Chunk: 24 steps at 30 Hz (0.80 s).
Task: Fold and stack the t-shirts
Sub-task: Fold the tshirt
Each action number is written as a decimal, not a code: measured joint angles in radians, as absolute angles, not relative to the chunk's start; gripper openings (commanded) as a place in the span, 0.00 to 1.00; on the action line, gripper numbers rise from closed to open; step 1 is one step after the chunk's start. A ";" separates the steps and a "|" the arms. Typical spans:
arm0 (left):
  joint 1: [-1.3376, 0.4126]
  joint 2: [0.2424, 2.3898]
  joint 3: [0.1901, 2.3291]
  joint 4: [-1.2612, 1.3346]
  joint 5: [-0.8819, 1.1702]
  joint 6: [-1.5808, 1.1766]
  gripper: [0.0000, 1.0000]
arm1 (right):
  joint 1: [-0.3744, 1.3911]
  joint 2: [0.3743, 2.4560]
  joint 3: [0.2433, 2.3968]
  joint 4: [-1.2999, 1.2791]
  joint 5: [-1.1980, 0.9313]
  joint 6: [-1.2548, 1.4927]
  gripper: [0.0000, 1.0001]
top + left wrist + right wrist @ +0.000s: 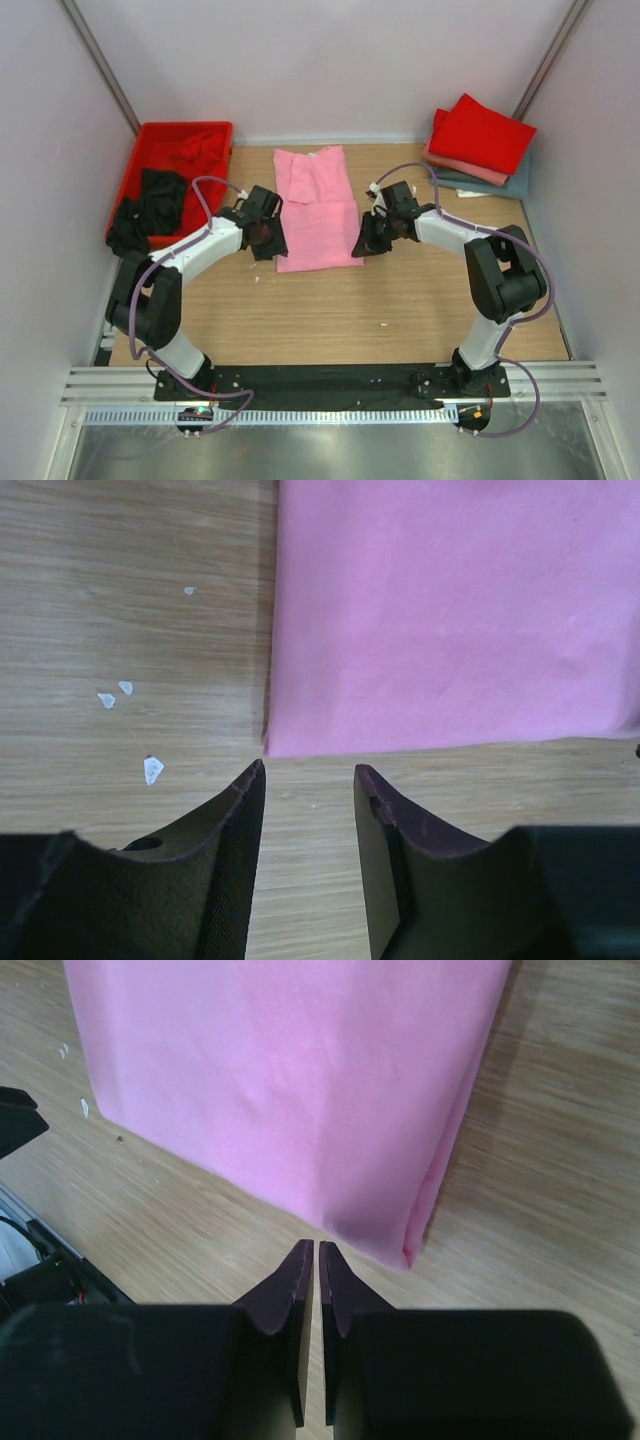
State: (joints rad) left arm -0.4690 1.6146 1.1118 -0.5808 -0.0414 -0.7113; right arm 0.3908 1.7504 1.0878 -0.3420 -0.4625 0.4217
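Symmetrically, the left gripper [309, 770] (jaws parted, empty) and right gripper [315, 1247] (jaws pressed together, empty) sit just short of the near hem corners of the pink t-shirt [318, 215], which lies flat on the table [400, 300], its long axis running away from both arms.

White-and-black arms [205, 245], lilac cables [213, 179]

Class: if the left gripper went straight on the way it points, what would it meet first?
Probably the near edge of the light pink cloth t-shirt, close to its corner; the left gripper's height above it is unclear.
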 measured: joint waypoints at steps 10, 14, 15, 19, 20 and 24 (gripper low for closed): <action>-0.476 1.613 1.017 -0.451 -0.029 -0.734 0.39 | 0.390 1.800 0.972 -0.253 -0.465 0.427 0.08; -0.478 1.630 0.973 -0.411 -0.024 -0.735 0.37 | 0.389 1.799 0.954 -0.217 -0.482 0.434 0.07; -0.478 1.636 0.964 -0.404 -0.024 -0.736 0.37 | 0.389 1.795 0.947 -0.207 -0.484 0.437 0.07; -0.483 1.641 0.939 -0.401 -0.025 -0.742 0.38 | 0.397 1.761 0.913 -0.202 -0.474 0.440 0.08; -0.485 1.639 0.940 -0.401 -0.026 -0.744 0.38 | 0.403 1.744 0.903 -0.216 -0.469 0.440 0.09; -0.505 1.603 0.953 -0.438 -0.058 -0.743 0.44 | 0.420 1.649 0.885 -0.273 -0.452 0.446 0.53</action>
